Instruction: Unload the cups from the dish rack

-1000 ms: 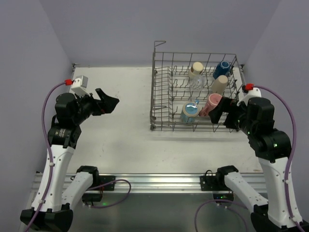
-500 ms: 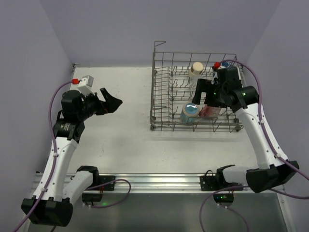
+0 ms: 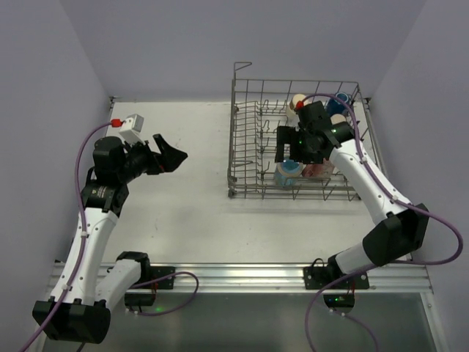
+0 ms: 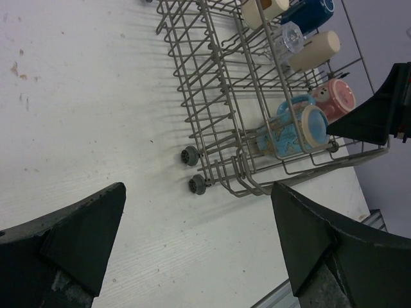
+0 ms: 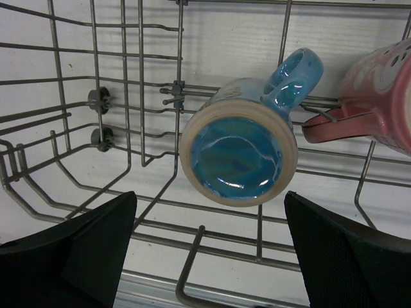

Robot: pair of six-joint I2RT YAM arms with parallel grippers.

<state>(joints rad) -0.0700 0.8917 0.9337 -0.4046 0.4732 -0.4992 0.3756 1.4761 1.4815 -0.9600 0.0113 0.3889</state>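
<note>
Swung in over the dish rack (image 3: 249,147), the right gripper (image 3: 286,148) is held above the light blue mug (image 5: 237,151) inside, jaws spread; left gripper (image 4: 198,187) likewise parted. Beside it, the pink mug (image 5: 385,96) is cropped.

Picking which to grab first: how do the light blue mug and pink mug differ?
The light blue glazed mug has a loop handle; the pink mug has one too. The blue mug's base faces the right wrist camera; the pink mug shows its side. Both lie tipped in the grey wire dish rack.
</note>
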